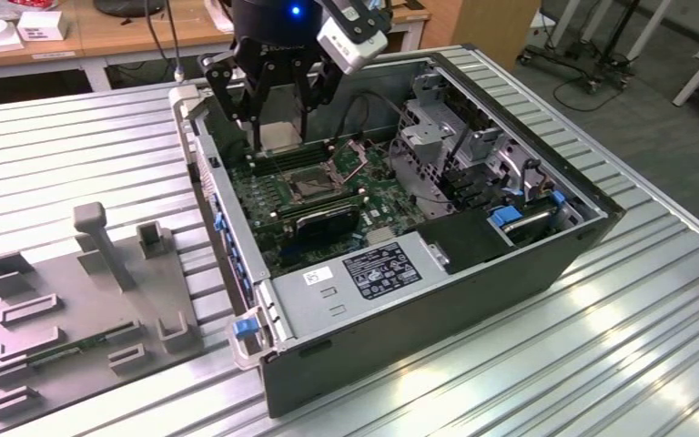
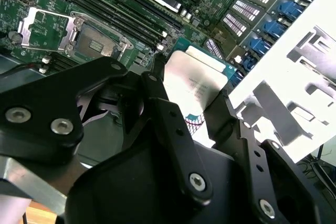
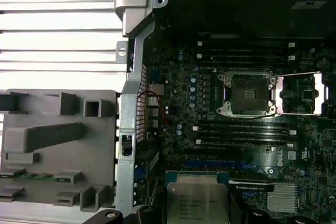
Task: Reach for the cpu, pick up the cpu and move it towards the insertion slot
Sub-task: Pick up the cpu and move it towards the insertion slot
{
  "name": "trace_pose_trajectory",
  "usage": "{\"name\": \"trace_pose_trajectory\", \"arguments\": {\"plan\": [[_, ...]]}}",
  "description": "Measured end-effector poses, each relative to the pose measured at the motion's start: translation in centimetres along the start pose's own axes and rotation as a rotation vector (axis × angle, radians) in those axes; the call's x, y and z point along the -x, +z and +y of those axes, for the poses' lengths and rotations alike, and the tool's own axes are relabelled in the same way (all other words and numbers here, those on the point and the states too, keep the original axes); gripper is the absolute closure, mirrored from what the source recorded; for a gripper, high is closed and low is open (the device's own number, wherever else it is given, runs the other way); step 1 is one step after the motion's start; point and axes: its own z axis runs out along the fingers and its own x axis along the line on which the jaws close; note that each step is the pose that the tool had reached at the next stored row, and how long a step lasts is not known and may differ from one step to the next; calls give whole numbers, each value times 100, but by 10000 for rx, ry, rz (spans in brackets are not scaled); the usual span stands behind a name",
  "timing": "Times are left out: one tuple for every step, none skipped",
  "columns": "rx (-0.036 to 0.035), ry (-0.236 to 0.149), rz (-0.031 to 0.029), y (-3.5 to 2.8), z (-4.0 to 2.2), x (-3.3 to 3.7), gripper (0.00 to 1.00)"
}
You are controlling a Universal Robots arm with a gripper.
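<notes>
I see my gripper [image 2: 195, 95] right up close in the second wrist view, and its black fingers [image 2: 157, 103] are squeezed onto the cpu [image 2: 195, 80]. The cpu is a flat square with a shiny grey top, and it is up in the air, not lying on anything. In the first wrist view the cpu [image 3: 197, 200] hangs over the green board inside the open computer case [image 3: 128, 129]. A bit further on is the insertion slot [image 3: 247, 94], a square with a silver frame and a dark middle. Its lid is flipped open beside it. The cpu is near the slot but not over it. In the exterior view, the grey tray [image 1: 83, 309] lies on the metal table [image 1: 592, 346], well apart on the exterior view's left.
</notes>
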Motion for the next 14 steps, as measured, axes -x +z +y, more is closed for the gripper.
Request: {"name": "trace_pose_trajectory", "arguments": {"plan": [[0,0,0,0,0,1,45],[0,0,0,0,0,2,45],[0,-2,0,2,1,6,45],[-2,-2,0,2,3,13,45],[-1,-1,0,4,4,16,45],[-1,-1,0,5,5,19,45],[-2,1,1,6,8,23,45],[-2,-1,1,8,11,31,45],[-2,-1,0,10,14,39,45],[-1,0,0,12,19,48,45],[-2,0,0,14,29,55,45],[-2,0,0,17,40,62,45],[-2,0,0,19,51,69,45],[-2,-1,0,22,61,76,45]]}}
